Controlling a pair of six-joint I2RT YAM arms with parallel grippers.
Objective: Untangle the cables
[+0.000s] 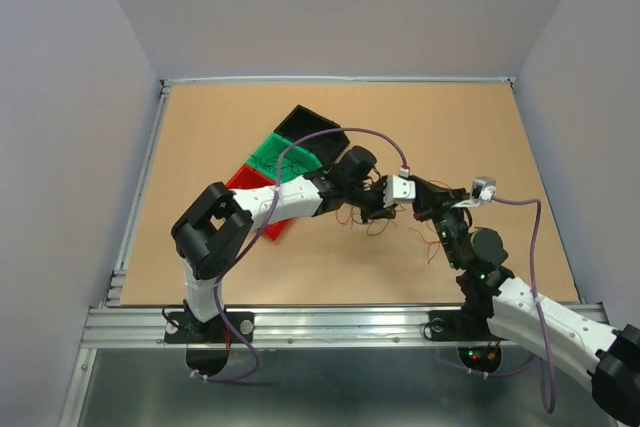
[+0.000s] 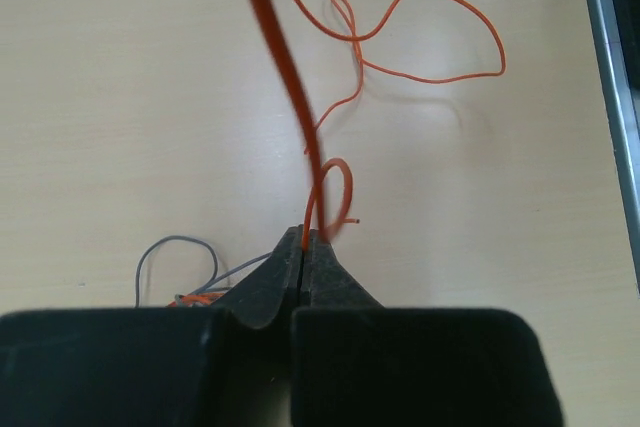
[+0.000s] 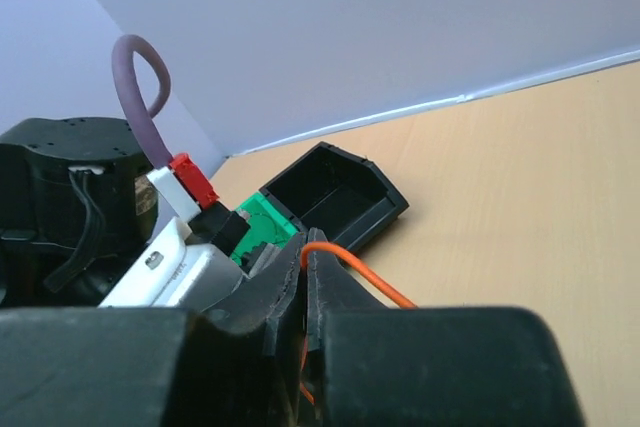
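**Worktop (image 1: 480,127).** Grey walls close it in on the left, far and right sides. A metal rail (image 1: 330,322) runs along the near edge, where both arm bases are bolted.

**Bins.** A black bin (image 1: 322,117), a green bin (image 1: 260,145) and a red bin (image 1: 245,180) lie in a touching diagonal row left of centre. The black one is farthest. The red one is nearest and partly under the left arm (image 1: 285,197).

**Open room.** Bare wood shows across the right half, along the far strip and in the near-left corner. The right arm (image 1: 520,302) reaches in from the near right.

**Cables (image 1: 372,222).** A thin, curly clump lies near the centre, below both sets of jaws. It is right of the bins and well apart from every edge. Loose strands trail toward the near right.

**Left jaws.** Shut, tips together, pinching an orange cable (image 2: 284,62) that rises from the tips. Further orange loops lie flat beyond, near the rail at the right of that wrist view but apart from it. A grey cable (image 2: 175,238) loops just left of the jaws.

**Right jaws.** Closed, with an orange strand (image 3: 360,269) coming out between the tips and arching right. I cannot tell whether it is the same cable that the left jaws hold. The left arm's wrist sits just beside these jaws on the left, and the black bin lies beyond them.
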